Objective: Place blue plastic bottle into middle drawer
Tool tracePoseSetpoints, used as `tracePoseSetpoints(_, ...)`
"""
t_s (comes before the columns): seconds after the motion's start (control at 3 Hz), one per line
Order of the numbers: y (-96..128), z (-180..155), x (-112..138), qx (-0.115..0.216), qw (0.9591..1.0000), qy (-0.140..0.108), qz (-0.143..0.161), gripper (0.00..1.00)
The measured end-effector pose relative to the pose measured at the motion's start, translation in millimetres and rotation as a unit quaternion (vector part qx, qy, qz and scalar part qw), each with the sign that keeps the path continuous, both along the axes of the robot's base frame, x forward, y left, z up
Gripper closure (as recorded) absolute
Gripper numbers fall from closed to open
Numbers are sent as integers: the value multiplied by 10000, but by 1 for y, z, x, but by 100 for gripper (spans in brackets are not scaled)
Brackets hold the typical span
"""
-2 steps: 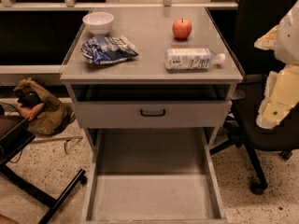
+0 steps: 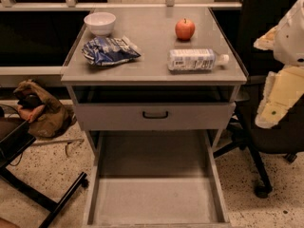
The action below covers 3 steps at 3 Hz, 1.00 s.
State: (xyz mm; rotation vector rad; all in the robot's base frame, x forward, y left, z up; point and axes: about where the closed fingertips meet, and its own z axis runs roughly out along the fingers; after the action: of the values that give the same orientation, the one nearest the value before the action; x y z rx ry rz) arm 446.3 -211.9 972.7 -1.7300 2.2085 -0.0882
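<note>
The blue plastic bottle (image 2: 197, 60) lies on its side on the grey cabinet top (image 2: 152, 70), cap pointing right, just in front of a red apple (image 2: 185, 29). The middle drawer (image 2: 156, 201) is pulled out at the bottom of the view, and its flat grey floor is bare. My arm's cream-coloured gripper (image 2: 272, 114) hangs at the right edge of the view. It is beside the cabinet, right of and higher than the bottle, and holds nothing that I can see.
A white bowl (image 2: 99, 23) and a blue-and-white foil snack bag (image 2: 109, 50) sit on the left of the top. A shut drawer front with a black handle (image 2: 155, 114) is above the open tray. A black office chair (image 2: 266, 141) stands right; a brown bag (image 2: 40, 110) and chair legs (image 2: 42, 198) are left.
</note>
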Motion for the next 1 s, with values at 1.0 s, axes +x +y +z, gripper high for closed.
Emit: tracePoseSetpoints(1.0,68,-48,161,1196,9883,-399,857,0)
